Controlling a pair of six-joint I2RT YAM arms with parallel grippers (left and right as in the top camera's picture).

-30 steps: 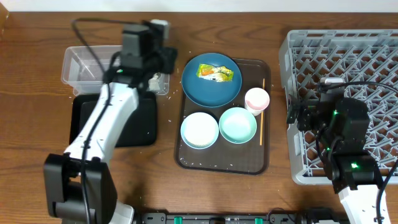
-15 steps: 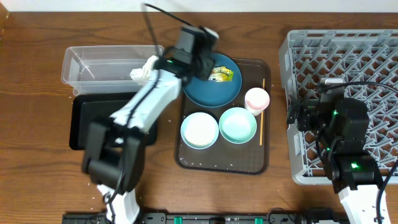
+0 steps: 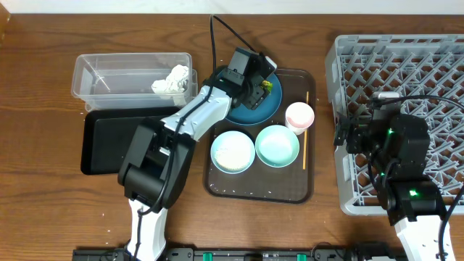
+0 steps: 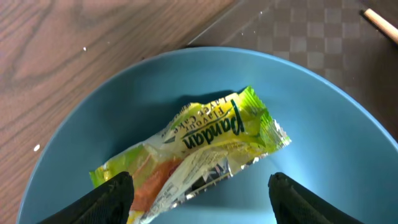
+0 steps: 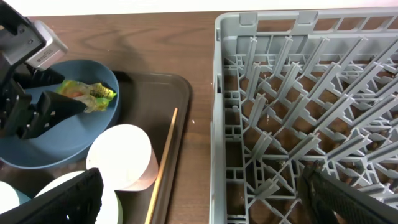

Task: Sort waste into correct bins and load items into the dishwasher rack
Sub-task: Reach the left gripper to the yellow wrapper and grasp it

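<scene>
The yellow-green snack wrapper (image 4: 199,146) lies in the dark-blue bowl-plate (image 3: 243,110) on the brown serving tray. My left gripper (image 3: 259,87) hovers just over it, open, with a finger on each side of the wrapper (image 4: 199,202). A crumpled white napkin (image 3: 172,78) lies in the clear tub (image 3: 116,72). The black tray (image 3: 109,141) sits in front of the tub. Two pale bowls (image 3: 233,151) (image 3: 277,145), the pinkish cup (image 3: 299,116) and the chopstick (image 3: 305,138) are on the serving tray. My right gripper (image 5: 205,205) is open and empty at the grey rack's (image 3: 406,65) left edge.
The brown serving tray (image 3: 261,190) sits mid-table between the bins and the rack. A few white grains lie scattered on the wood near the black tray (image 3: 190,129). The rack's pegs (image 5: 298,93) lean at a slant close to my right gripper.
My left arm has swung right from the clear tub to above the blue plate. The napkin now lies in the tub. The right arm has not moved.
</scene>
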